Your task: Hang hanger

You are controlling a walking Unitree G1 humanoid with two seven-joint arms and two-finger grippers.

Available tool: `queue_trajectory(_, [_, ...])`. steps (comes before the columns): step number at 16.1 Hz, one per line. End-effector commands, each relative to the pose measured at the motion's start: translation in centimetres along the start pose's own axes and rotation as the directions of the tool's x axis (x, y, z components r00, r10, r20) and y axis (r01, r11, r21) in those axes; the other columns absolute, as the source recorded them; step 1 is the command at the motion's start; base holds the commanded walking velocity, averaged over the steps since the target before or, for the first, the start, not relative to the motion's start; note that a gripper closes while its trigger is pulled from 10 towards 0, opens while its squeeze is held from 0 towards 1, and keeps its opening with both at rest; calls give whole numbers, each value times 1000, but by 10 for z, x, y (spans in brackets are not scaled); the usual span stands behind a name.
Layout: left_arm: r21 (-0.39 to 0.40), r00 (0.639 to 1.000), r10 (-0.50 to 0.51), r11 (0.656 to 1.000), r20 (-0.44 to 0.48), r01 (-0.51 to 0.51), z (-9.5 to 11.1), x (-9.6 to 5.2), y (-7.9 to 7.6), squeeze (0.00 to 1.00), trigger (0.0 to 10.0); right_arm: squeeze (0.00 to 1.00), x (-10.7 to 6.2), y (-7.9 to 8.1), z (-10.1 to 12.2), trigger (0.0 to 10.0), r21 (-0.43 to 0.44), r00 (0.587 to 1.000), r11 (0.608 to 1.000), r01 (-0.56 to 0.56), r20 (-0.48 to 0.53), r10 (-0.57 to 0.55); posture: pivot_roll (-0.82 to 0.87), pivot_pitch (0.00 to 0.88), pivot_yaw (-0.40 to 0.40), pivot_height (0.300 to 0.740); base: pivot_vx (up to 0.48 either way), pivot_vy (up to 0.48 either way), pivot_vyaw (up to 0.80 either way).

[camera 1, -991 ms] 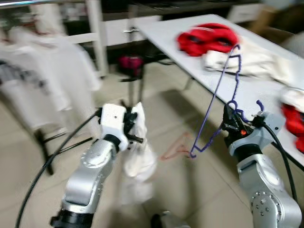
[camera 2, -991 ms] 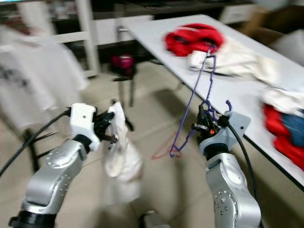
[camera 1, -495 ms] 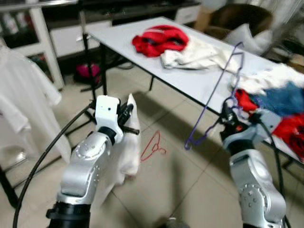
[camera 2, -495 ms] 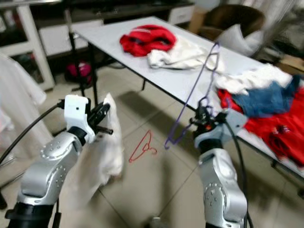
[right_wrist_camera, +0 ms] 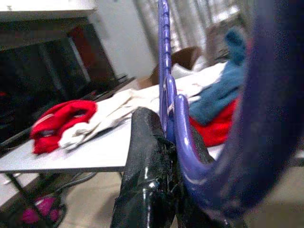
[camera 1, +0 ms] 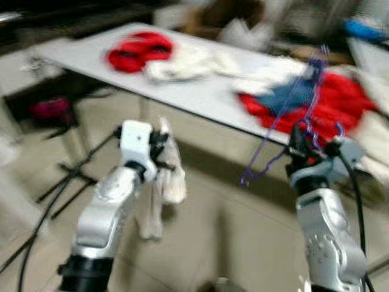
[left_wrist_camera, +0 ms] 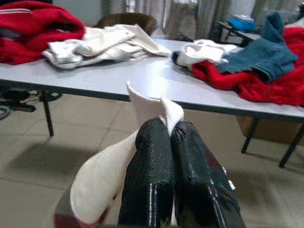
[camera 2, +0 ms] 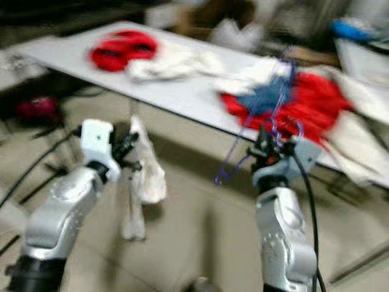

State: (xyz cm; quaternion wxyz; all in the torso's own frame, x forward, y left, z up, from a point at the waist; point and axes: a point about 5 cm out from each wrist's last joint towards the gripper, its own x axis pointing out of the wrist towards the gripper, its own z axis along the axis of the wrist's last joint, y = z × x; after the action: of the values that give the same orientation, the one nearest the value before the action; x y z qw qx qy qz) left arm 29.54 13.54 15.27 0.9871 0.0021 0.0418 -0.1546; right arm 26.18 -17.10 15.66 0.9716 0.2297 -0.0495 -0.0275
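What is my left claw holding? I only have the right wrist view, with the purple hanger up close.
Observer: The left claw is shut on a white cloth garment, which hangs down toward the tiled floor.
Operator: And how does the hanger sit overall?
Observer: The thin purple plastic hanger stands up from the right claw, leaning out over the edge of the long white table.
Operator: Anything beyond the red heap on the table?
Observer: A blue denim garment lies on a second red cloth pile.

Worktop (left_wrist_camera: 142, 78) carries red garment (camera 1: 138, 50), white clothes (left_wrist_camera: 102, 45), blue garment (left_wrist_camera: 266, 52), red pile (left_wrist_camera: 266, 83). Tiled floor (left_wrist_camera: 38, 147) below.
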Motion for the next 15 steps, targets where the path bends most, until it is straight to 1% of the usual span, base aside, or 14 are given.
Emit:
queue_trajectory(1, [10,1000,-11,1000,28,10,8,4,-4,0,10000,0,2,-3,2,10000,-58,1000,998,23,-12,-23,-172,0,-23,710,0,0,-800])
queue_trajectory(2, [13,999,-15,1000,33,15,9,5,-4,0,10000,0,3,-6,-3,10000,-115,998,992,43,-50,-49,-176,0,-21,710,0,0,-800])
queue_trajectory(3, [20,999,-18,1000,37,17,9,6,-3,0,10000,0,2,-11,-10,10000,-149,990,986,74,-107,-91,-186,0,-15,710,0,0,-775])
queue_trajectory(4, [19,999,-26,999,37,25,9,7,-2,0,10000,0,0,-14,-14,10000,-158,986,984,79,-134,-101,-190,0,-8,710,0,0,-756])
queue_trajectory(6, [17,999,-27,999,24,27,7,8,1,0,10000,0,-6,-16,-22,10000,-209,977,977,48,-192,-89,-189,0,3,710,0,126,-747])
queue_trajectory(7, [20,999,-25,999,21,25,7,8,2,0,10000,0,-7,-11,-26,10000,-258,974,966,-5,-219,-53,-189,0,3,710,0,352,0])
queue_trajectory(8, [18,999,-28,999,21,27,8,8,2,0,10000,0,-8,-7,-34,10000,-220,958,975,-40,-287,-26,-192,0,13,710,0,409,0])
queue_trajectory(9, [21,999,-31,999,17,31,7,8,2,0,10000,0,-8,-6,-36,10000,-225,953,973,-48,-302,-22,-191,0,15,710,0,424,0])
queue_trajectory(10, [28,999,-38,999,13,38,6,9,2,0,10000,0,-8,-5,-38,10000,-251,948,966,-59,-317,-25,-192,0,19,710,0,428,0])
queue_trajectory(13, [28,999,-52,998,10,51,6,11,0,0,10000,0,-9,-4,-33,10000,-276,948,957,-85,-317,-7,-203,0,30,710,0,424,0])
queue_trajectory(14, [31,998,-60,998,3,60,5,11,-2,0,10000,0,-8,3,-33,10000,-236,949,965,-110,-314,32,-204,0,32,710,0,352,0])
queue_trajectory(15, [39,998,-61,997,0,61,4,11,-2,0,10000,0,-8,4,-31,10000,-232,955,968,-97,-294,25,-204,0,30,710,0,0,0])
